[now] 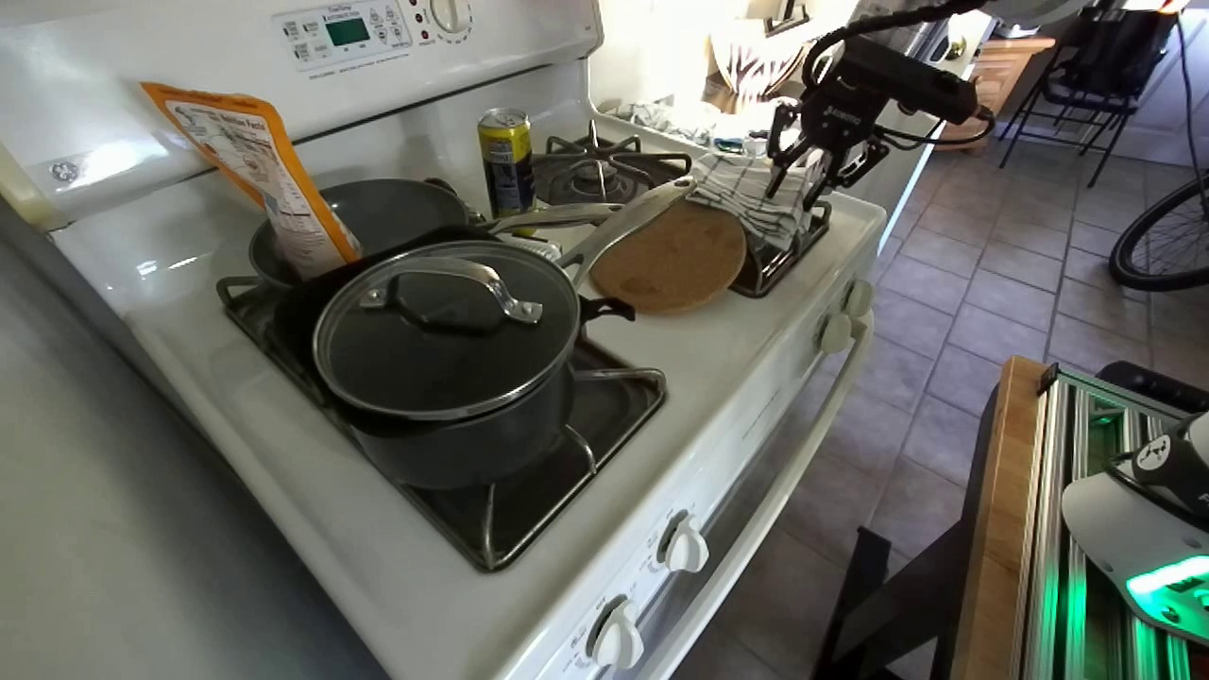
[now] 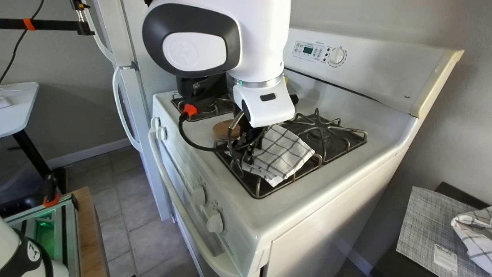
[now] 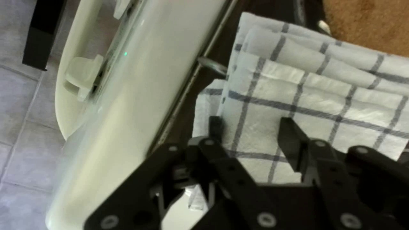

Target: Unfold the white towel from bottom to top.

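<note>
The white towel (image 1: 741, 184) with dark grid lines lies folded in layers on a burner grate at the stove's front corner. It also shows in an exterior view (image 2: 286, 152) and in the wrist view (image 3: 319, 105), where its layered folded edges are visible. My gripper (image 1: 793, 194) points down over the towel's front part; it also shows in the wrist view (image 3: 251, 127). Its fingers are apart with nothing pinched between them. One finger is by the towel's folded edge, the other over its top layer. I cannot tell whether the fingertips touch the cloth. The arm partly hides the towel in an exterior view.
The brown wooden board (image 1: 675, 260) lies beside the towel. A lidded pot (image 1: 453, 331), an orange-and-white packet (image 1: 264, 179) and a yellow can (image 1: 507, 165) stand further along the stove. Metal grates (image 2: 319, 130) surround the towel. Another checked cloth (image 2: 476, 234) lies off the stove.
</note>
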